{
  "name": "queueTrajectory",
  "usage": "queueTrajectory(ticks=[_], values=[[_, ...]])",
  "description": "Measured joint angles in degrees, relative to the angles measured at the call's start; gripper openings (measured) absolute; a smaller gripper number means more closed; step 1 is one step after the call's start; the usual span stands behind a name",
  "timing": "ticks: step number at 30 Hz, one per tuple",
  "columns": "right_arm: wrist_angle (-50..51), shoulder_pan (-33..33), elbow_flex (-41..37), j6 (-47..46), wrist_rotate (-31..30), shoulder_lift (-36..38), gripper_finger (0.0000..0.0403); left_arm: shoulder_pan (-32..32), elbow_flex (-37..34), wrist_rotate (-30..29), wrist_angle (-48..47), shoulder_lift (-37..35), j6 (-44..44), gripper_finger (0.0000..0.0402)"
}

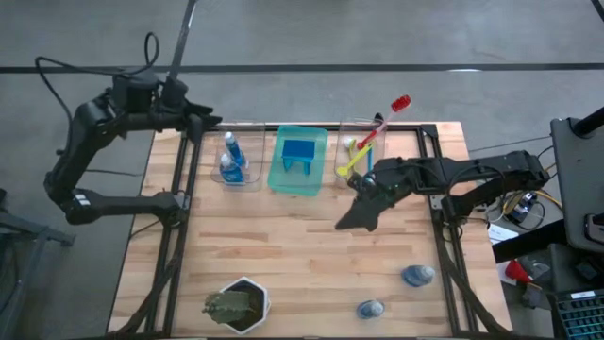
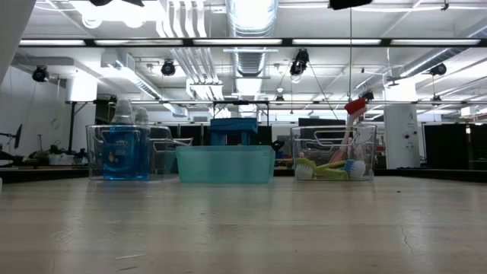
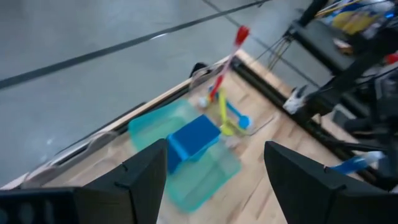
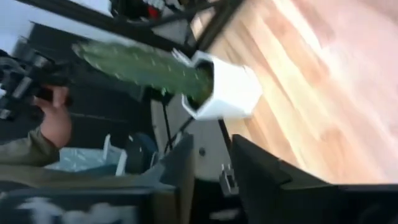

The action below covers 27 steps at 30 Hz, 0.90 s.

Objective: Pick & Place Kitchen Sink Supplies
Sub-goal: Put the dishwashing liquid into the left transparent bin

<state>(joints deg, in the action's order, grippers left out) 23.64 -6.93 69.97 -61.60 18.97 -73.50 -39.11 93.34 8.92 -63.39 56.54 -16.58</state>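
Wooden tabletop lies under the right gripper (image 1: 361, 215), jaws slightly parted and empty. Just behind it the brushes (image 1: 363, 151) stand in the clear bin (image 1: 351, 127); two bottles (image 1: 417, 275) lie well apart. A swing could topple the brushes. Left gripper (image 1: 198, 123) waits wide, empty.

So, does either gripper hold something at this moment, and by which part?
Nothing is held. The left gripper is open and empty at the table's far left corner; the right gripper shows only a narrow empty gap above the wooden table.
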Motion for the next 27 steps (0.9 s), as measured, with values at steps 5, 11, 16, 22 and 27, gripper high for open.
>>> queueTrajectory(ticks=[5,11,16,22,27], values=[[7.0,-2.4,0.0,-2.7,0.6,0.0,0.0178,0.1,0.0,3.8,3.3,-0.3,0.0,0.0257],[14.0,-5.4,0.0,-5.4,3.3,0.6,0.0223,0.3,0.0,10.8,7.9,-0.2,-0.5,0.0255],[22.1,-8.4,0.0,-10.2,4.7,2.6,0.0230,0.3,-0.1,11.8,9.5,-0.2,0.0,0.0255],[29.5,-12.6,0.0,-18.8,5.7,6.5,0.0230,0.3,-0.9,11.8,9.6,-0.2,-0.2,0.0255],[33.7,-14.7,0.0,-24.8,5.4,10.0,0.0226,0.5,-0.9,11.8,9.9,0.1,0.0,0.0255]])
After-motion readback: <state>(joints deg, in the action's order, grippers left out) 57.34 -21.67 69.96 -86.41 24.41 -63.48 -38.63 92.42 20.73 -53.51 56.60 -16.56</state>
